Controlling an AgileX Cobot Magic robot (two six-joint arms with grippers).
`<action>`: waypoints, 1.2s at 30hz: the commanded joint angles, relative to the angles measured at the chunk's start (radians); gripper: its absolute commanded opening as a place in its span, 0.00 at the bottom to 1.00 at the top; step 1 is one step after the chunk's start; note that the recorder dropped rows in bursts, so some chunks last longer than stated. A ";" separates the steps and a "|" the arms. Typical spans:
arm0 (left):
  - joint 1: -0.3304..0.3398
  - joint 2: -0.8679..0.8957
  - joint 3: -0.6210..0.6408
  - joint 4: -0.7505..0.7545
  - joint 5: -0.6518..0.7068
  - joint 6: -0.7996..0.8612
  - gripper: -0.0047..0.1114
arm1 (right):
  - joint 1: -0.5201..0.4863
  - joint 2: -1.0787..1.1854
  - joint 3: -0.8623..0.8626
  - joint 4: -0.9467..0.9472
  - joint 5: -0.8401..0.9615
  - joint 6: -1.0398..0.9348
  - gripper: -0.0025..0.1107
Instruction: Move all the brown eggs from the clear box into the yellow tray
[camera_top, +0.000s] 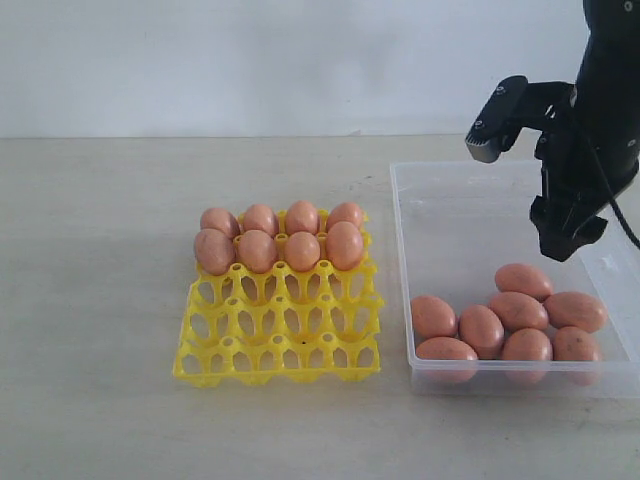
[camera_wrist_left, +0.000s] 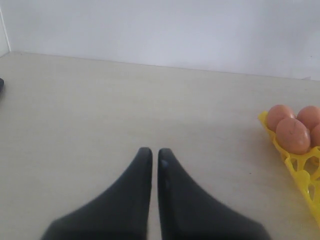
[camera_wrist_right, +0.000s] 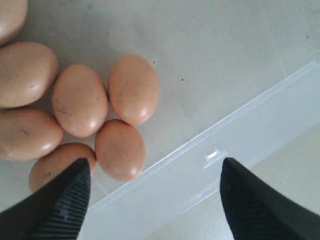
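Above clear box (camera_top: 470, 215) | right fingers (camera_wrist_right: 62, 202) spread wide, empty | brown eggs (camera_wrist_right: 132, 90) below, untouched

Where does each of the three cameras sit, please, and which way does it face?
Exterior: off the arms, facing the wall across yellow tray and clear box; right arm shows.
Left wrist: low over the table, behind shut left fingers, tray corner in sight.
Right wrist: above the box, looking down between open right fingers at brown eggs.
Shared: exterior and right wrist both show those eggs.

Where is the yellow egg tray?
In the exterior view, the yellow tray sits left of the clear box, with brown eggs in its far rows.
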 joint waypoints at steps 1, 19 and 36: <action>0.003 -0.003 0.004 -0.001 -0.002 0.004 0.08 | -0.025 0.005 0.033 0.057 -0.096 -0.001 0.59; 0.003 -0.003 0.004 -0.001 -0.002 0.004 0.08 | -0.039 0.179 0.092 0.086 -0.300 0.104 0.59; 0.003 -0.003 0.004 -0.001 -0.002 0.004 0.08 | -0.124 0.192 0.092 0.169 -0.342 0.156 0.33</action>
